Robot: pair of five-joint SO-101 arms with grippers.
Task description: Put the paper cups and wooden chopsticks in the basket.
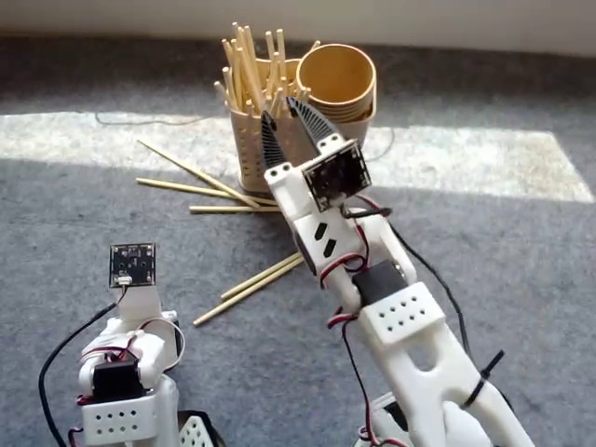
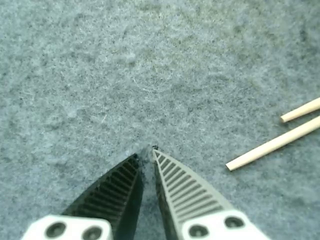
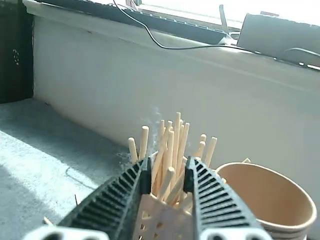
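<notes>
A cream slotted basket (image 1: 250,149) (image 3: 159,220) stands at the back of the grey carpet with several wooden chopsticks (image 1: 247,70) (image 3: 172,142) upright in it. Stacked paper cups (image 1: 337,79) (image 3: 265,200) sit at its right side; I cannot tell if they are inside it. My right gripper (image 1: 278,107) (image 3: 166,167) hangs open just above the basket's rim, its jaws on either side of the upright sticks. My left gripper (image 2: 152,150) is shut and empty, low over bare carpet. Two loose chopsticks (image 2: 275,144) lie beside it.
Several loose chopsticks lie on the carpet: three fanned out left of the basket (image 1: 200,186) and a pair (image 1: 251,289) between the two arms. The left arm (image 1: 121,382) sits at the near left. A pale wall (image 3: 150,75) rises behind the basket.
</notes>
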